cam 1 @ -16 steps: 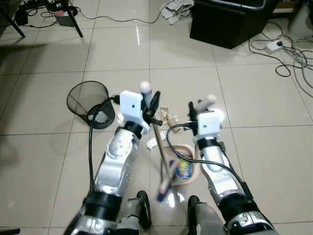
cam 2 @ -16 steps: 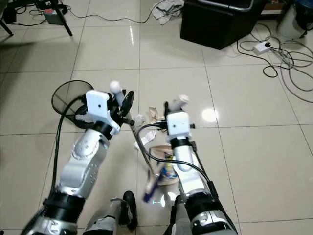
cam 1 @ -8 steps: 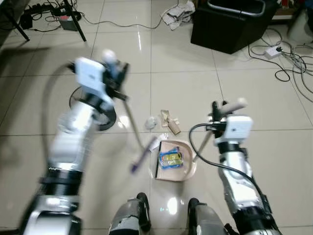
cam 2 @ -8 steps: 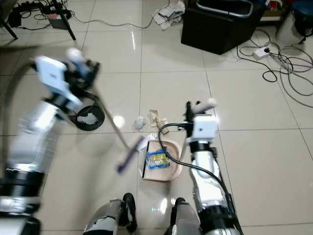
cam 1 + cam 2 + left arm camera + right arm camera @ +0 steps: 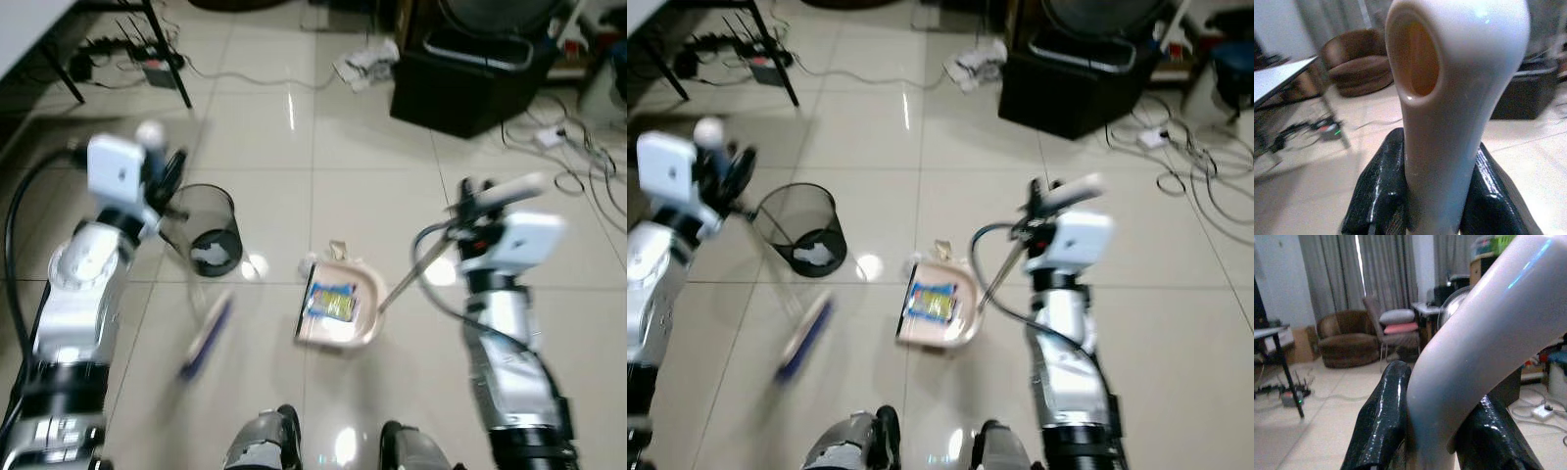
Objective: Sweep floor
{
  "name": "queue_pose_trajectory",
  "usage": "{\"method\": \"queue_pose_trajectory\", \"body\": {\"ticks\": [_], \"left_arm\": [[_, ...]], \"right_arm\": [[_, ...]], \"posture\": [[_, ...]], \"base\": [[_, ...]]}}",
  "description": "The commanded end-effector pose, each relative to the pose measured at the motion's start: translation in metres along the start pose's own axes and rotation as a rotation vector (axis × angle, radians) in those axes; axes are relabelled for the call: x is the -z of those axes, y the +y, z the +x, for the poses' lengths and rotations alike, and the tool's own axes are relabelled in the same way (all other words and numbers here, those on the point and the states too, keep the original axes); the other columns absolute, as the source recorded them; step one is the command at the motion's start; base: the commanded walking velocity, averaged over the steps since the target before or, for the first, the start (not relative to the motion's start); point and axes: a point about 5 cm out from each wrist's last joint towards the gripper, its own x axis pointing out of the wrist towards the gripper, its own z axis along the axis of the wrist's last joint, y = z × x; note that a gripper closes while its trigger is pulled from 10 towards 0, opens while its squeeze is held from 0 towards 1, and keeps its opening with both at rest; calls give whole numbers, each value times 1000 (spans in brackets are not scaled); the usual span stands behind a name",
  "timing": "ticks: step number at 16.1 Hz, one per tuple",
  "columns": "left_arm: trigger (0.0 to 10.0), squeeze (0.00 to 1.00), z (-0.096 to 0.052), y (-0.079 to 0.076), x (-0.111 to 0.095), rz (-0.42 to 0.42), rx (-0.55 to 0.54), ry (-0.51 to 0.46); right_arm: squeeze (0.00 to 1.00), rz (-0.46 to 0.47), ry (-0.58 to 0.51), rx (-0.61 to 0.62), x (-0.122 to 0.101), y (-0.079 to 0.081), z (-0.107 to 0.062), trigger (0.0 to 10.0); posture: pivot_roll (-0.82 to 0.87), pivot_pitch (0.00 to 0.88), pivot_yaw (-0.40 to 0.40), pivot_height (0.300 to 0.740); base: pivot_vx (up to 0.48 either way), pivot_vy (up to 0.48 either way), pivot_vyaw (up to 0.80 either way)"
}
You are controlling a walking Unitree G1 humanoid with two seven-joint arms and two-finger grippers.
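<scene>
1. floor of glossy beige tiles [image 5: 549,323] is the task surface; the robot's two dark feet [image 5: 265,446] stand at the near edge.
2. blue-bristled broom with a pale handle [image 5: 204,338] hangs blurred over the tiles on the robot's left, brush end low and near the feet, handle running up to the left gripper [image 5: 162,181].
3. left gripper is clamped on the broom's handle top; in the left wrist view both black fingers [image 5: 1378,193] press the white handle [image 5: 1449,98] from either side.
4. beige plastic dustpan [image 5: 364,323] is held up off the floor just ahead of the feet, between the arms, with a blue and yellow wrapper [image 5: 331,302] inside it and a scrap of paper at its far rim.
5. thin metal dustpan handle [image 5: 407,279] slants up from the pan to the right gripper [image 5: 490,201]; the right wrist view shows its fingers [image 5: 1383,421] closed around the pale tube.
6. black wire mesh wastebasket [image 5: 206,230] stands further out on the left, just beside the left gripper, white scrap in its bottom.
7. far back: a black box-shaped bin [image 5: 470,83], white crumpled cloth [image 5: 364,67], loose cables [image 5: 588,147] on the right.
8. judgement: collecting looks only partly done, litter sits in the pan; step in hand seems to be getting the pan to the basket.
9. next move would call for keeping the pan level so nothing slides out, carrying it left over the basket and tipping, broom kept clear.
</scene>
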Motion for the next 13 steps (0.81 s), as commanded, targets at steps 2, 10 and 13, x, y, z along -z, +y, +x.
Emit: {"method": "queue_pose_trajectory", "body": {"ticks": [2,10,13], "left_arm": [[10000,0,-7,5,6,16,-76,43],[10000,0,-20,-58,20,-76,-113,45],[10000,0,-25,-60,20,-75,-132,42]], "right_arm": [[0,35,-53,16,-26,-5,7,10000],[0,217,-23,-9,-79,8,43,10000],[0,234,-23,-19,-85,10,50,10000]], "posture": [[-23,76,87,740],[-28,31,68,740],[-23,30,58,740]], "base": [[0,0,0],[0,0,158],[94,0,800]]}}
